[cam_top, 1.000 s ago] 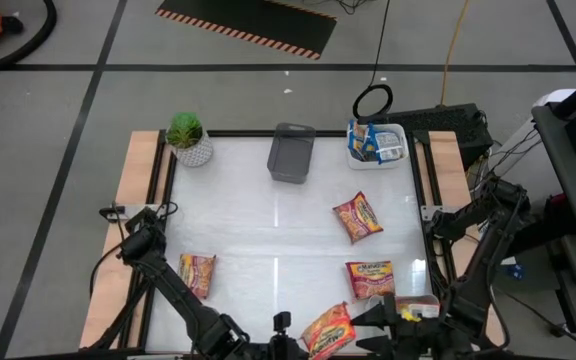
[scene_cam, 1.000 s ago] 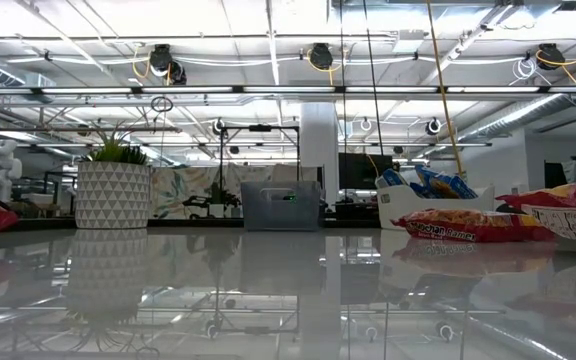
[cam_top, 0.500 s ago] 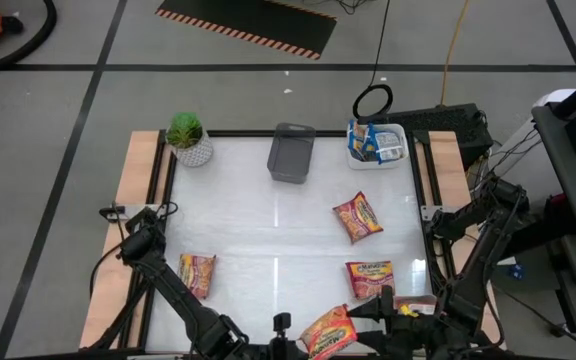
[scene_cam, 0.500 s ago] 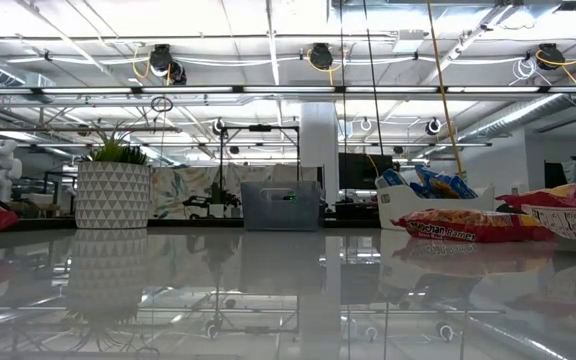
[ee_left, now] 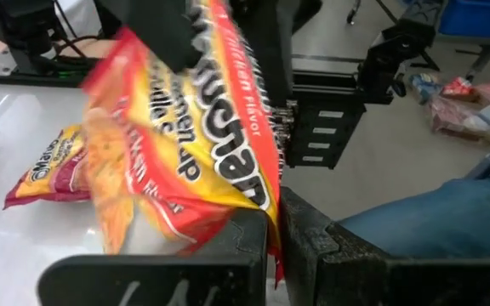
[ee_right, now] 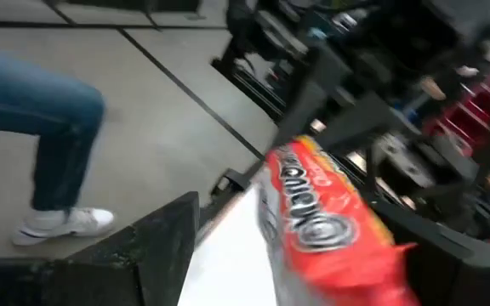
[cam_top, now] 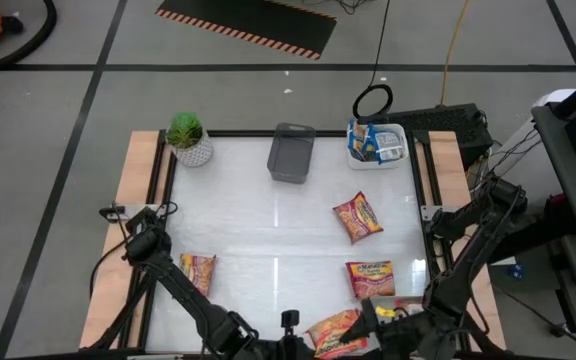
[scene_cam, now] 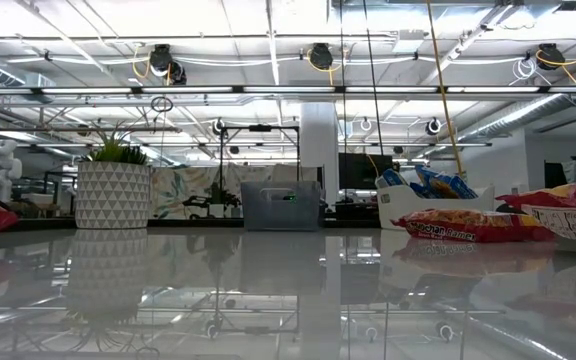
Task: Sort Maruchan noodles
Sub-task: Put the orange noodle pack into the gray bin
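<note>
Left gripper (ee_left: 275,242) has its jaws pressed nearly together on the edge of an orange-and-yellow noodle packet (ee_left: 185,127), right at the near edge of the worktop (cam_top: 278,235). In the high view that packet (cam_top: 336,332) lies between the two arms, with the right gripper (cam_top: 368,322) touching or almost touching its other side; the right wrist view shows that gripper's fingers spread wide with the packet between or just ahead of them, and whether they press on it I cannot tell. This looks like a hand-over or a shared lift.

Sorting seems to be at an early-to-middle stage. The white tray (cam_top: 397,158) at the far right corner already holds a few blue-and-yellow packets (cam_top: 366,141). The grey tray (cam_top: 290,154) beside it looks empty. Three packets remain loose: one at the near left (cam_top: 197,274), one right of centre (cam_top: 358,217), and one nearer on the right (cam_top: 370,277). So the held packet and those three are left to place.

The held packet's long axis runs slantwise in the high view, from near-left to far-right, its near-left end towards the left arm. In the left wrist view it stands up from the fingers, pinched by its lower edge, printed face to the camera. A potted plant (cam_top: 188,138) stands at the far left corner, well apart.
</note>
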